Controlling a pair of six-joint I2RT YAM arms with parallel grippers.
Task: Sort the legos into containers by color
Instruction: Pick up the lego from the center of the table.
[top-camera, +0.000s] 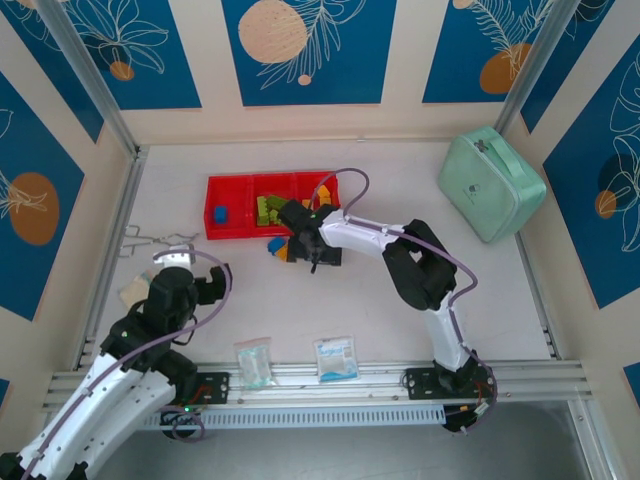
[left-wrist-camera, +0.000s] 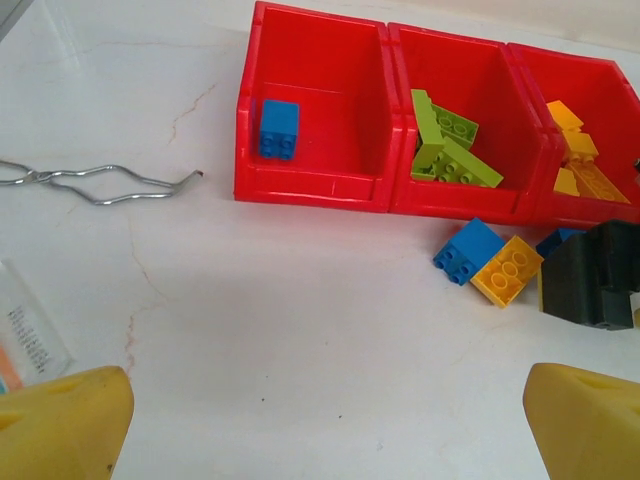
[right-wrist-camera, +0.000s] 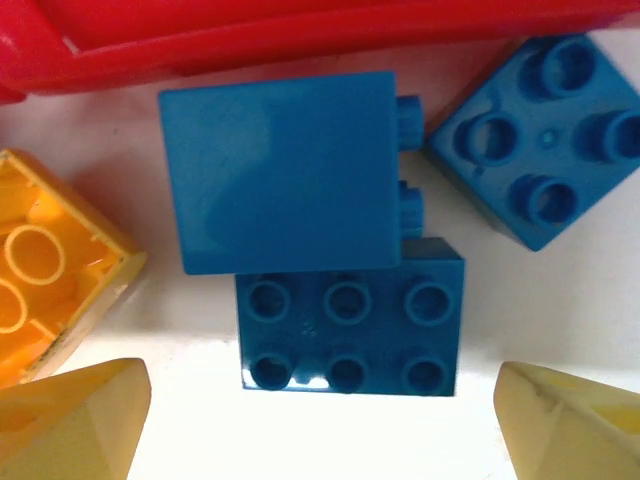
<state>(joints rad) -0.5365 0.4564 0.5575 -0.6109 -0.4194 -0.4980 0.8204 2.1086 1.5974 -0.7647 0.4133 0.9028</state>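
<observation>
My right end effector (right-wrist-camera: 325, 420) hangs wide open, empty, over blue legos (right-wrist-camera: 285, 170) on the counter (right-wrist-camera: 560, 300) just beside the red containers (right-wrist-camera: 250, 35). They look light, rigid, slick; I'd pinch the six-stud brick (right-wrist-camera: 347, 330) across its flat sides.

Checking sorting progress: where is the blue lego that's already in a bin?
In the left wrist view, the blue lego sits alone in the leftmost red bin, by its left wall; the next bin holds green legos.
</observation>
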